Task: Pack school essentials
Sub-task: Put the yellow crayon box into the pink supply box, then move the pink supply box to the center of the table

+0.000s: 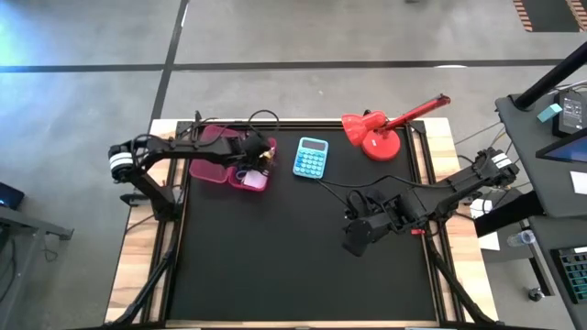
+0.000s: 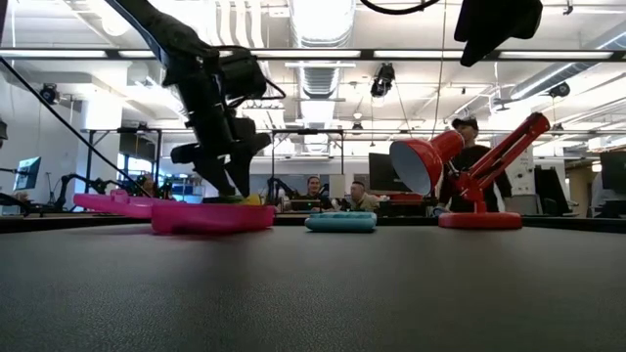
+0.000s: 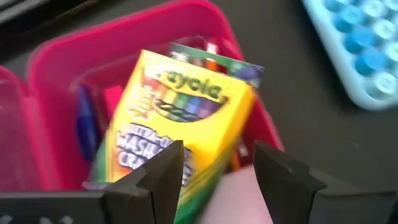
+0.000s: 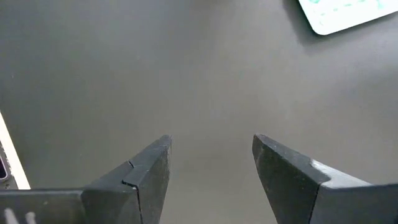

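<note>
A pink pencil case (image 1: 213, 151) lies open at the table's far left. In its tray (image 3: 56, 74) lies the yellow-green crayon box (image 3: 180, 118), tilted on top of other stationery, among it a blue item (image 3: 85, 121). My left gripper (image 3: 217, 177) hangs open just above the tray, slanting down, with the box's near end between its fingers. My right gripper (image 4: 211, 168) is open and holds nothing. It hangs high over the bare mat (image 1: 353, 240) at the right of the table's middle. My left gripper's fingers (image 3: 163, 177) stand on either side of the crayon box's near end (image 3: 199, 186). Whether a finger touches the box, I cannot tell. The box rests slanted in the case's tray.
A light-blue calculator (image 1: 311, 158) lies just right of the case. A red desk lamp (image 1: 381, 133) stands at the far right. The near half of the black mat (image 1: 293, 266) is bare. People sit in the room beyond the table's far edge (image 2: 333, 196).
</note>
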`<control>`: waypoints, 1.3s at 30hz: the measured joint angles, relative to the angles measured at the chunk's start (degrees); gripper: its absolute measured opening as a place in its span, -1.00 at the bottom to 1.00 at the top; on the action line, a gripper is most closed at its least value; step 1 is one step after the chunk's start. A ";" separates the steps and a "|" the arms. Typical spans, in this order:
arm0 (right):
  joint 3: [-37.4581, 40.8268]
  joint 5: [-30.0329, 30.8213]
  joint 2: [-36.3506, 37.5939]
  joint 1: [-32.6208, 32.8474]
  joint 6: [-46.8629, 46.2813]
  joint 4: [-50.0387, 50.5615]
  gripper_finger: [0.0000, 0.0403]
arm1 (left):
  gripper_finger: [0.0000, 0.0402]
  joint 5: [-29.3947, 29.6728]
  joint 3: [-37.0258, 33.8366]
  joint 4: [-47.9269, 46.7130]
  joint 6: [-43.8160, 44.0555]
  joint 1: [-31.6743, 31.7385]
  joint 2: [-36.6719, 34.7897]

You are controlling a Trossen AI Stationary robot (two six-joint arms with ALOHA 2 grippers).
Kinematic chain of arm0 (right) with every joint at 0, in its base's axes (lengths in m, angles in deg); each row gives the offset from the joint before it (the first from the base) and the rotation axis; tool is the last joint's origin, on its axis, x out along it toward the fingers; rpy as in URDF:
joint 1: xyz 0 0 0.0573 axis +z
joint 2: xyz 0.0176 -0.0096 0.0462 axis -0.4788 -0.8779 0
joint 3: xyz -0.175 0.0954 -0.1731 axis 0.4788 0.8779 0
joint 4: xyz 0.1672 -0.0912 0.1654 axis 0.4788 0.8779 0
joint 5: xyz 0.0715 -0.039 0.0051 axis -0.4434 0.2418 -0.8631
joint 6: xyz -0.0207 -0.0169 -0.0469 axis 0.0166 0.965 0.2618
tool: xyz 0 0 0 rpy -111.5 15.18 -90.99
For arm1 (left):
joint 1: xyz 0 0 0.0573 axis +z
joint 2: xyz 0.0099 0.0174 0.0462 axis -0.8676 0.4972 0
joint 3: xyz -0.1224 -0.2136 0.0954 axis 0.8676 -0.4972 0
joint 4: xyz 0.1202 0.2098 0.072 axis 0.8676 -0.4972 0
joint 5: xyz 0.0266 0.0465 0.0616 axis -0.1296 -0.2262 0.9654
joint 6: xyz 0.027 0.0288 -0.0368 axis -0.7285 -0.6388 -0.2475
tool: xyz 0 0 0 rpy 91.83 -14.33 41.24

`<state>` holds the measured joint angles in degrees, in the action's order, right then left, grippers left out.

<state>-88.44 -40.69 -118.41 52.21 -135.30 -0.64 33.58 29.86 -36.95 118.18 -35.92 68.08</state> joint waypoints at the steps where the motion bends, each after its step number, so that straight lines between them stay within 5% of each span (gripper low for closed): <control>1: 0.00 0.00 0.00 0.01 -0.01 0.00 0.07 | -0.13 -0.18 0.00 0.04 -0.02 -0.52 0.00; 13: 0.00 0.00 0.00 0.01 -0.88 -0.21 0.07 | -0.12 10.87 -0.07 0.17 6.04 0.17 4.45; 27: 0.00 0.00 0.00 0.04 -2.08 -0.22 0.07 | -0.13 6.67 0.21 2.32 7.22 -0.91 -1.11; 31: 0.00 0.00 0.00 0.04 -0.70 -0.20 0.07 | -0.13 3.27 0.15 1.39 4.41 -4.13 -3.94; 39: 0.00 0.04 0.00 0.04 0.43 -0.20 0.07 | -0.12 5.96 -0.79 1.01 4.50 -10.37 -0.88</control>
<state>-88.44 -40.64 -118.41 52.25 -134.87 -0.84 39.54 29.07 -35.94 122.68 -46.29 67.20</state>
